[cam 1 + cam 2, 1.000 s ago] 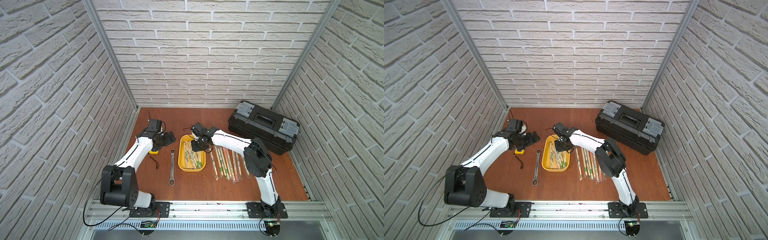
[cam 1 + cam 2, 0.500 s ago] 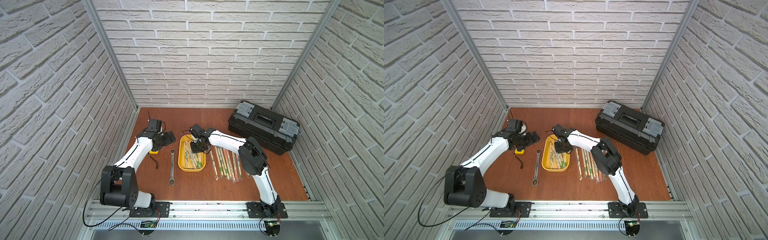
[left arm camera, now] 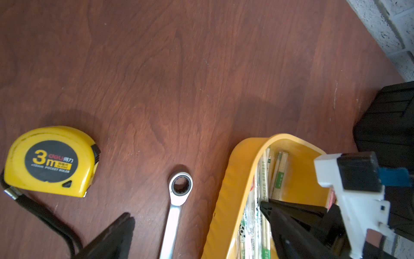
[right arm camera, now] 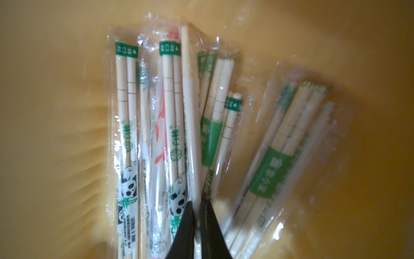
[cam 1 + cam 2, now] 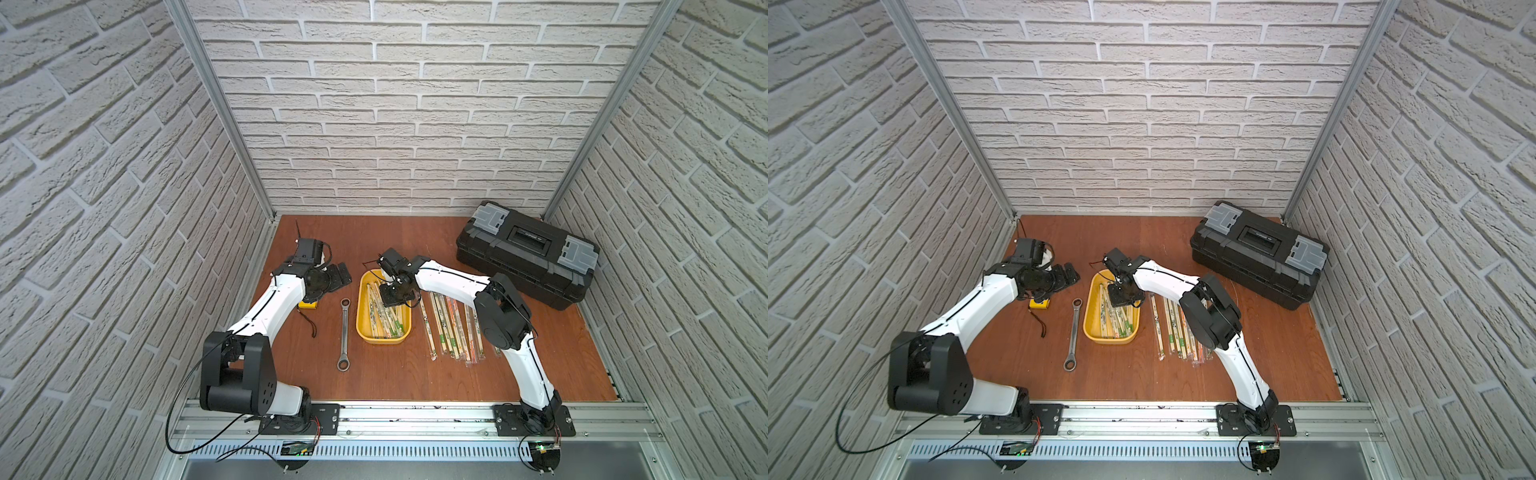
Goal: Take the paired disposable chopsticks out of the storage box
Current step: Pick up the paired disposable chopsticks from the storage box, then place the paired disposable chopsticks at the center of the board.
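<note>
White faux-brick walls (image 5: 415,124) closed the cell on 3 sides, at 9, 12 and 3 o'clock, joined by 2 slanting aluminium posts (image 5: 219,108). The floor (image 5: 399,232) was a reddish-brown wood-grain board, evenly lit, with an aluminium rail (image 5: 415,415) along its 6 o'clock edge.

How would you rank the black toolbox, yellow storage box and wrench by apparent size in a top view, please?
1. black toolbox
2. storage box
3. wrench, roughly box-length but far slimmer
</note>
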`<action>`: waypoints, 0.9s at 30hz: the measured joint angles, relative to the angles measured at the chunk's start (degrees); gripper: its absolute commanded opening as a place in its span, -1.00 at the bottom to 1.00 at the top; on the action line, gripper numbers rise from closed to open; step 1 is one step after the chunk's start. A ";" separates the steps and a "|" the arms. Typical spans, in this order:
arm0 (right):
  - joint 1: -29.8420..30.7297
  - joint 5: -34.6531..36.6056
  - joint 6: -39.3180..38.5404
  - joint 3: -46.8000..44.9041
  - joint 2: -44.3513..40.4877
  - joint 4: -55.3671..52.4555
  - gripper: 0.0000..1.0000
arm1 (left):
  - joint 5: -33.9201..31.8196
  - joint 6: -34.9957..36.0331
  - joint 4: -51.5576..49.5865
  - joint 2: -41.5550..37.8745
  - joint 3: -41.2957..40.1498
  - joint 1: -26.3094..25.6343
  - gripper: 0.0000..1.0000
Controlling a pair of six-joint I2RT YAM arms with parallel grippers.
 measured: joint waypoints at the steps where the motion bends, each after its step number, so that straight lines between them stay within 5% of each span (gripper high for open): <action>1: 0.00 0.02 0.02 -0.02 -0.20 -0.07 -0.82 | 0.02 0.00 0.00 0.00 0.00 0.00 0.97; 13: -0.63 0.57 0.55 -2.75 -12.74 0.96 -0.83 | 0.11 0.00 -0.11 0.00 0.02 0.00 0.96; 27: -8.74 4.42 1.60 -25.42 -29.40 4.17 -0.86 | 0.26 0.00 -0.55 0.02 0.76 -0.61 0.96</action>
